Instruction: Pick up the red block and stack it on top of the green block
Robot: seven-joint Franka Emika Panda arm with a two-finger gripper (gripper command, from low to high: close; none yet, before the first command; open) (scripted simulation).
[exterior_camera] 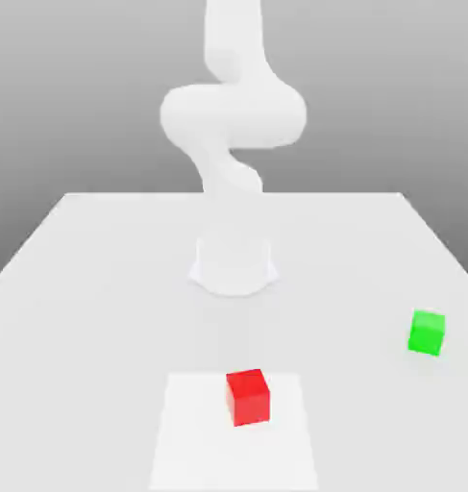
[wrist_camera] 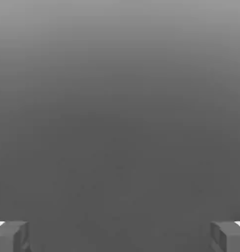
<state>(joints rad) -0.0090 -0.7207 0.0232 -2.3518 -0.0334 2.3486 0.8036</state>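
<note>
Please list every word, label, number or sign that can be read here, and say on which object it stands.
There are none: the red block, the green block, the table and the white arm all have plain, unmarked surfaces.

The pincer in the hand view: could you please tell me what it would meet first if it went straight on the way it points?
Between the open pincer's fingertips lies plain grey, with no block ahead. The way looks free as far as that view shows, though depth is unclear.
</note>
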